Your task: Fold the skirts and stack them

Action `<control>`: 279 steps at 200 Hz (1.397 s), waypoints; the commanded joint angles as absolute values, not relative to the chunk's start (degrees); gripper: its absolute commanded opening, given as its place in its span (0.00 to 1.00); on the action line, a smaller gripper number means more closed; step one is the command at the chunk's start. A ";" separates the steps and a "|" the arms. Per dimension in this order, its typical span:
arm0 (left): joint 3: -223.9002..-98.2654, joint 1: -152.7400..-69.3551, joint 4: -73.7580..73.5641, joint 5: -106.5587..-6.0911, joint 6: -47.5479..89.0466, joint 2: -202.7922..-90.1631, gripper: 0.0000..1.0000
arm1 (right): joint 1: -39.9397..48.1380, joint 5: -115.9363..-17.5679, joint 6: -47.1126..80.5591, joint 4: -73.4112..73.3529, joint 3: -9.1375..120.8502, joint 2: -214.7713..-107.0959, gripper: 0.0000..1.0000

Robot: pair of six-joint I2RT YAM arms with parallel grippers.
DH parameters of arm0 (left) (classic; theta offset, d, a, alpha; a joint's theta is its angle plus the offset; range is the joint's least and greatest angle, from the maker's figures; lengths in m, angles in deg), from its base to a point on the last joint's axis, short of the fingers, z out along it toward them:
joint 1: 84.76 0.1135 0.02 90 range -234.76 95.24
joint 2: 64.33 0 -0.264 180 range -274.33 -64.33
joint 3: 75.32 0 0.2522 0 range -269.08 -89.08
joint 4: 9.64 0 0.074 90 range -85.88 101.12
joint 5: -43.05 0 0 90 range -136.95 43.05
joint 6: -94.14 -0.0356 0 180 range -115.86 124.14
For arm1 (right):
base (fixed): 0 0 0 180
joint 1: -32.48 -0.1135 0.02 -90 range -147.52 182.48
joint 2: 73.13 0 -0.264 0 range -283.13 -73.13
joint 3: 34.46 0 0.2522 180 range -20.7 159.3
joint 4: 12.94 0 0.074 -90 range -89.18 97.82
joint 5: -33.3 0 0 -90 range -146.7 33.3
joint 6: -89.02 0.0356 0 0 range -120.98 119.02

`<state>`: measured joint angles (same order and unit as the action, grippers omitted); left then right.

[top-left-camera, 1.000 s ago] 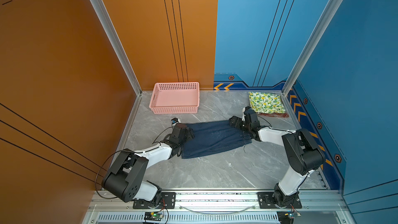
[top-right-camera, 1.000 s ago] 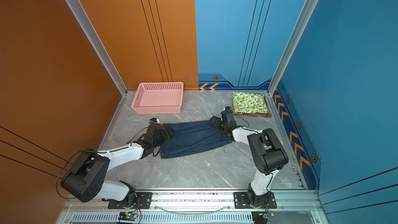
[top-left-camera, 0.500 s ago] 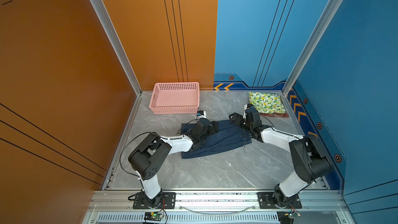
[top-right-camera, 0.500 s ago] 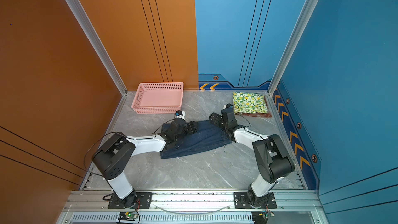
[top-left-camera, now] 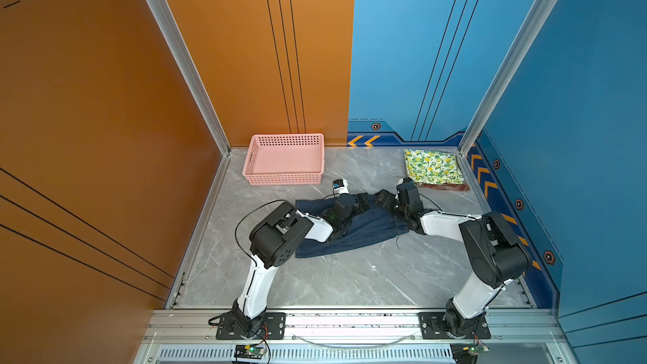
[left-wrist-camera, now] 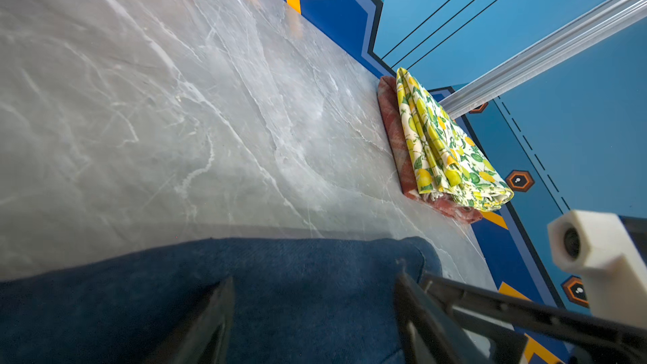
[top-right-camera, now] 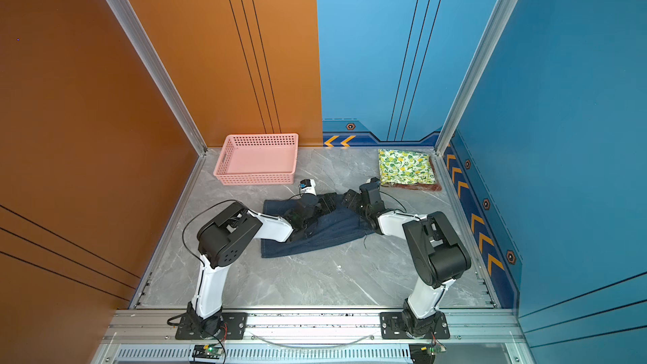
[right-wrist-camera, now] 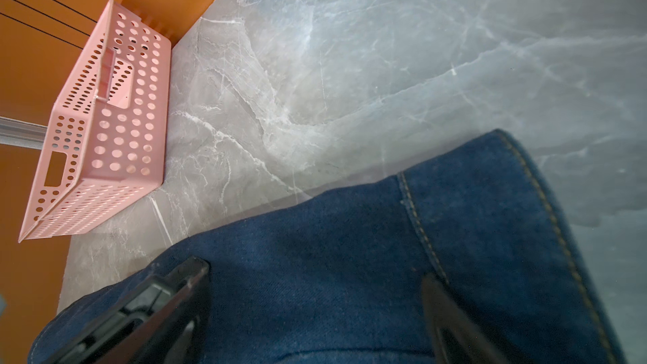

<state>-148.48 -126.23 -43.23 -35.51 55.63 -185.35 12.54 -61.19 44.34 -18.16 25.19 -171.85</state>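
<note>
Presently the denim skirt seems mid-fold; left claw and right claw sit over it, both agape, gripping nothing. Next, pinch its twelve-o'clock edge.

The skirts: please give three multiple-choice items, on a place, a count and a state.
1. Where does the lemon-print skirt lie? A. on the plaid skirt, in the far right corner; B. spread out in the middle; C. held in the air.
2. How many skirts form the corner stack? A. one; B. two; C. three.
3. The right gripper is: A. shut on the lemon print; B. open over the denim skirt; C. shut and raised high.
Key: 1 A: both top views show it. 2 B: only lemon print over plaid. 3 B: right wrist view, jaws wide apart over denim.
</note>
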 commanded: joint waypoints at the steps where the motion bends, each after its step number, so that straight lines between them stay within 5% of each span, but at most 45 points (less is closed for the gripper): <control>1: -145.02 -123.49 -47.73 -31.55 57.66 -186.85 0.73 | 13.73 -60.13 45.25 -16.30 24.10 -173.06 0.94; 147: -121.37 -107.35 -67.94 -34.91 66.55 -180.82 0.74 | 14.82 -59.65 41.15 -7.61 25.84 -172.80 0.93; 279: -110.93 -96.27 -65.24 -41.85 67.73 -173.89 0.74 | 15.52 -58.49 39.00 -4.07 27.29 -171.40 0.94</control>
